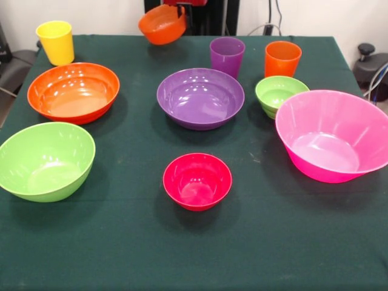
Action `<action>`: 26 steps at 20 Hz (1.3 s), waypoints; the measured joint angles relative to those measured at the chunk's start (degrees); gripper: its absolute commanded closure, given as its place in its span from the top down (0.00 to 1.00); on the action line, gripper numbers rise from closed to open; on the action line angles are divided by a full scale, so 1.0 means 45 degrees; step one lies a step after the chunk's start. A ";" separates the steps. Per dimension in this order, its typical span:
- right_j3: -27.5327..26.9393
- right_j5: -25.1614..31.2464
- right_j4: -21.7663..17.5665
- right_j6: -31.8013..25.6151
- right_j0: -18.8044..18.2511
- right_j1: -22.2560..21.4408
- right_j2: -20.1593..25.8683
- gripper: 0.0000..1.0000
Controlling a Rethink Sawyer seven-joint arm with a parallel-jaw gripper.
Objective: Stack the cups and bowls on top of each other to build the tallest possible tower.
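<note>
My gripper (182, 8) shows only at the top edge, over the table's far side. It is shut on the right rim of the small orange bowl (161, 25), which hangs tilted above the cloth. The small red-magenta bowl (197, 180) stands empty near the front middle. The purple bowl (200, 97) is in the centre, with the large orange bowl (73, 92) and lime green bowl (45, 160) on the left. The huge pink bowl (333, 136) and small green bowl (280, 94) are on the right. The yellow cup (56, 41), purple cup (227, 56) and orange cup (282, 59) stand upright along the far side.
A dark green cloth (121, 248) covers the table. The robot's black pedestal (209, 15) stands behind the far edge. Dark equipment (367, 57) with cables sits off the right side, and a grey object (12, 70) off the left.
</note>
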 measured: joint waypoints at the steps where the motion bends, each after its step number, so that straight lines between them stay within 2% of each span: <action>1: -0.0009 0.0034 0.0132 0.0000 0.0158 -0.0026 0.0007 0.00; 6: -0.0347 0.0467 0.0808 0.0000 0.0933 -0.0157 0.0051 0.00; 11: -0.0988 0.1005 0.1252 0.0000 0.1238 -0.0109 0.0132 0.00; 26: -0.3436 0.2821 0.2406 0.0000 0.1371 0.0408 0.0537 0.00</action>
